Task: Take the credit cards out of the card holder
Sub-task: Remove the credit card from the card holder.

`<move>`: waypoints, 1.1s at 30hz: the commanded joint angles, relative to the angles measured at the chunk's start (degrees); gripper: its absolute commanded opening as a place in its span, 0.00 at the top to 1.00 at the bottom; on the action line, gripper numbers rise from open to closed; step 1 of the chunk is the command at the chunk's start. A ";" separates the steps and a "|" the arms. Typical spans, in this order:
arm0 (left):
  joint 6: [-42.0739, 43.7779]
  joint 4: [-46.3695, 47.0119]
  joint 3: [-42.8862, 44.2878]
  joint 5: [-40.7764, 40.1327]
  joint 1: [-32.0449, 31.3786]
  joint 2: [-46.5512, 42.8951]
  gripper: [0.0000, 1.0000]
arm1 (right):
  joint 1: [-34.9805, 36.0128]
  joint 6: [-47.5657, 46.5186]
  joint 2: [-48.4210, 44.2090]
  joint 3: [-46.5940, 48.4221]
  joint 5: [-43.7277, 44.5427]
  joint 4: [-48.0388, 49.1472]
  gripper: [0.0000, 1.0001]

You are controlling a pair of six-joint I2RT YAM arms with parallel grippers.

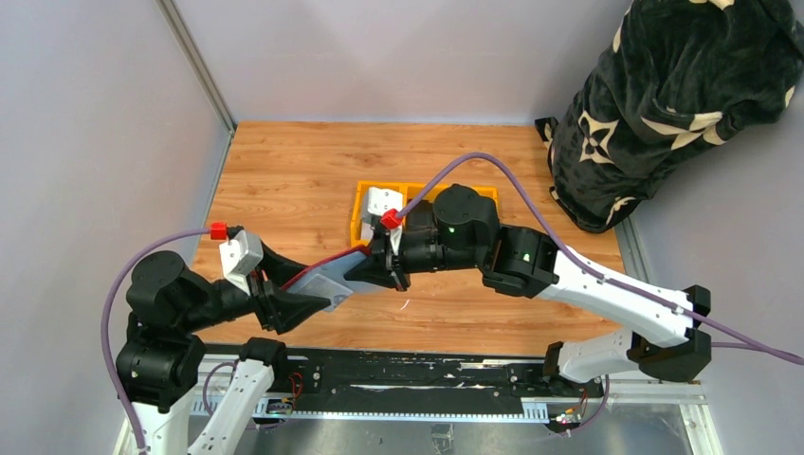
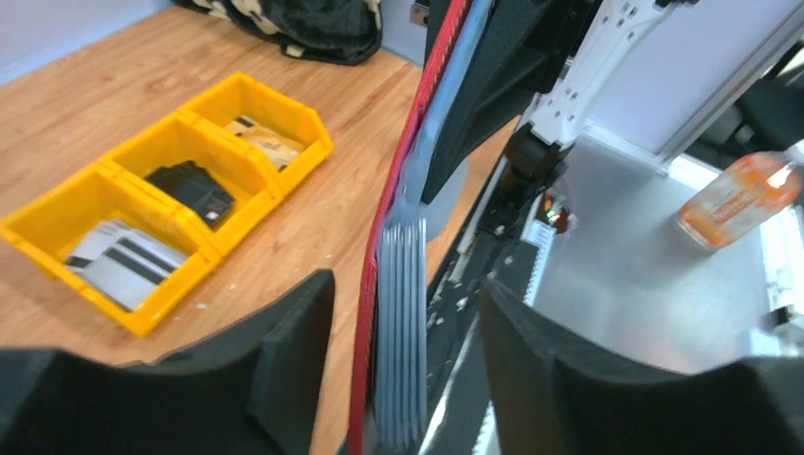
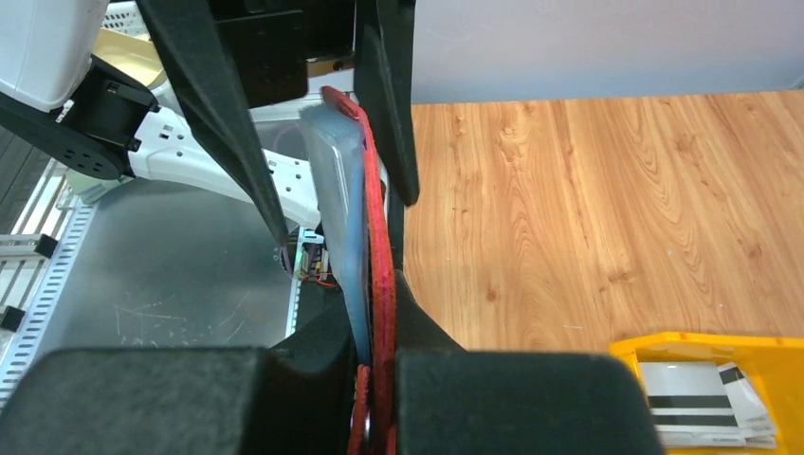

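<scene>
The dark red card holder (image 1: 327,280) hangs in the air between both grippers, above the table's near edge. My right gripper (image 1: 374,265) is shut on its far end; the red cover (image 3: 379,237) and the pale blue sleeves are pinched between the fingers (image 3: 379,360). My left gripper (image 1: 308,301) is open around the near end, and a gap shows on each side of the sleeves (image 2: 403,313). Credit cards lie in the yellow bin: white striped ones (image 2: 123,261) (image 3: 697,403) and tan ones (image 2: 261,137).
The yellow three-part bin (image 1: 358,213) (image 2: 175,289) (image 3: 702,343) stands mid-table behind the right gripper, with a black folded item (image 2: 194,190) in its middle part. A dark patterned bundle (image 1: 664,95) stands at the back right. An orange bottle (image 2: 744,194) lies on the metal surface.
</scene>
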 commanded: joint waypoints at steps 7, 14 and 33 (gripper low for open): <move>-2.66 1.42 0.94 2.22 0.03 -1.61 0.20 | 0.27 16.01 -13.55 -19.89 2.71 34.44 1.00; -30.75 29.80 -7.99 3.62 0.08 -6.51 0.24 | 0.27 22.53 -13.94 -25.13 2.58 44.47 1.00; -36.26 33.63 -9.82 -0.24 0.03 -6.94 0.43 | 1.12 30.03 -14.93 -35.34 6.31 62.59 1.00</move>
